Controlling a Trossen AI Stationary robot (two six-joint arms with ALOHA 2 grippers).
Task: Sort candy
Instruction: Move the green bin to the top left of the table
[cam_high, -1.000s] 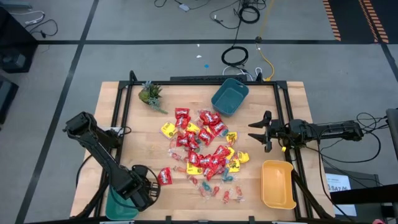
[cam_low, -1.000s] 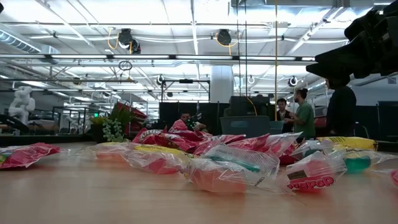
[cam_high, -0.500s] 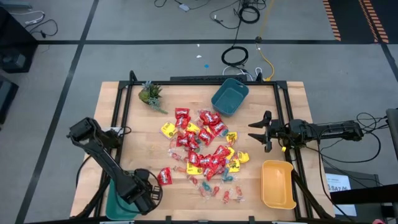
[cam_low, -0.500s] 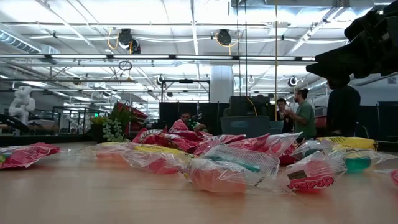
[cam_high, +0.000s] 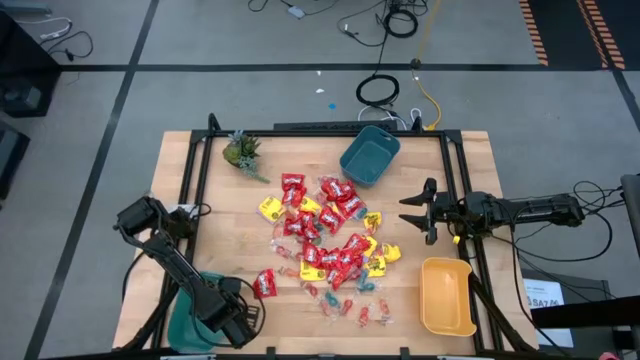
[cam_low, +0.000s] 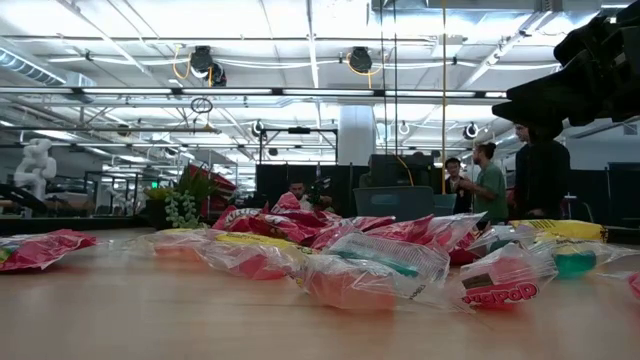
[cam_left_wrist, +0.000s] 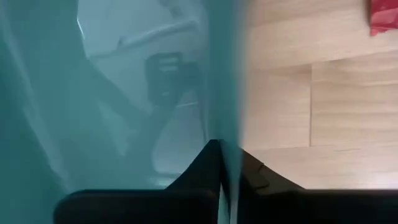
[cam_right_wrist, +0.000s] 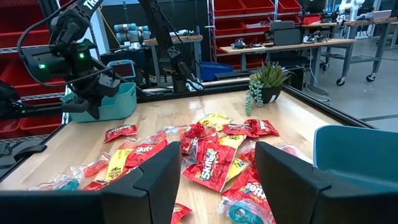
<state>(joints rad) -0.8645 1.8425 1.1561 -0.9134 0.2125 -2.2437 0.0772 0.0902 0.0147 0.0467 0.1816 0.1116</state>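
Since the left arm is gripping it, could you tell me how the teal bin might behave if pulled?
The teal bin looks thin-walled and empty, so probably light. Held by one rim in the left gripper, it may tilt or flex, and could slide easily over the smooth table.

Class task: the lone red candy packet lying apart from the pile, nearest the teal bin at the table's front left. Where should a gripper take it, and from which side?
Grip the red candy packet across its narrow width, descending from straight above: it lies flat on the table, apart from the pile, with bare wood around it for the fingers.
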